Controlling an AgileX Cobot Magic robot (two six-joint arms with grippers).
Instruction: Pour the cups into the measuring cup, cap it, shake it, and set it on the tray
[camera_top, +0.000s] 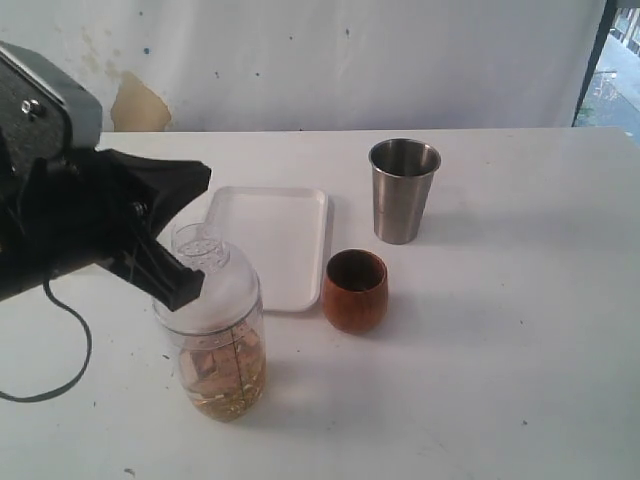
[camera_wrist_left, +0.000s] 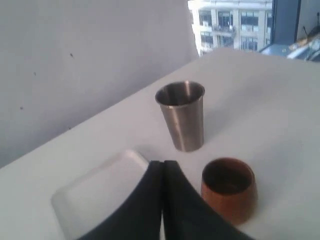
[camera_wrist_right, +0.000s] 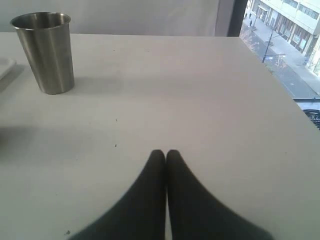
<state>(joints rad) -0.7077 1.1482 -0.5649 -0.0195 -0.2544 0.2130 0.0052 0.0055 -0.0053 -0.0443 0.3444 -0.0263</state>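
Observation:
The measuring cup (camera_top: 215, 345), a clear cylinder with a black scale, stands at the front left with amber liquid in its bottom and a clear domed lid (camera_top: 203, 252) on top. My left gripper (camera_top: 190, 287) is shut and empty, its tip in the air, higher than the lid. The left wrist view shows the joined fingers (camera_wrist_left: 162, 165), not the cylinder. The brown wooden cup (camera_top: 355, 290) (camera_wrist_left: 229, 187) stands upright beside the white tray (camera_top: 268, 240) (camera_wrist_left: 95, 197). The steel tumbler (camera_top: 403, 190) (camera_wrist_left: 182, 115) (camera_wrist_right: 45, 50) stands behind it. My right gripper (camera_wrist_right: 165, 152) is shut over bare table.
A black cable (camera_top: 60, 360) hangs from my left arm at the left front. The table's far edge (camera_wrist_right: 280, 80) drops off by a window. A white backdrop (camera_top: 350, 60) closes the back.

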